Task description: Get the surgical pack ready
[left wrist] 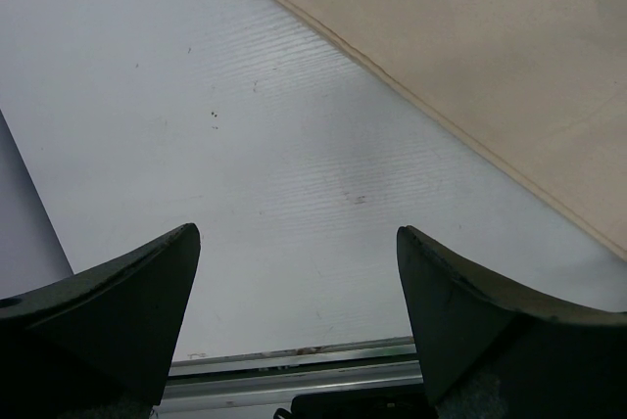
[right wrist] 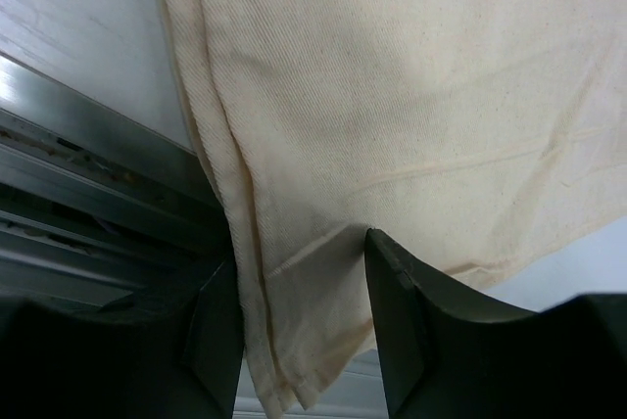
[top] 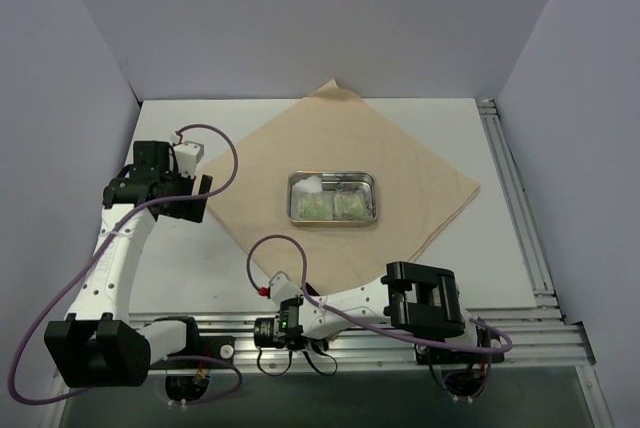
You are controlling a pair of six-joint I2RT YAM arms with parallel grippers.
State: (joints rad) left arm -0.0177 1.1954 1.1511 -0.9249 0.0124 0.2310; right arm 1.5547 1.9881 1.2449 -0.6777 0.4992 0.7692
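The tray [top: 291, 198] sits in the middle of the cloth [top: 420, 183] with gauze [top: 312, 185] and green packets [top: 350, 208] inside, so wrapping looks like the step in hand. On the tray's near side, the cloth's corner lies between the right gripper's [right wrist: 302, 248] jaws; I can't tell whether they pinch it. Left of the tray, the left gripper [left wrist: 296, 231] hangs wide open over bare table [left wrist: 245, 145], holding nothing. The next move calls for a firm pinch, then folding that corner over the tray without dragging it
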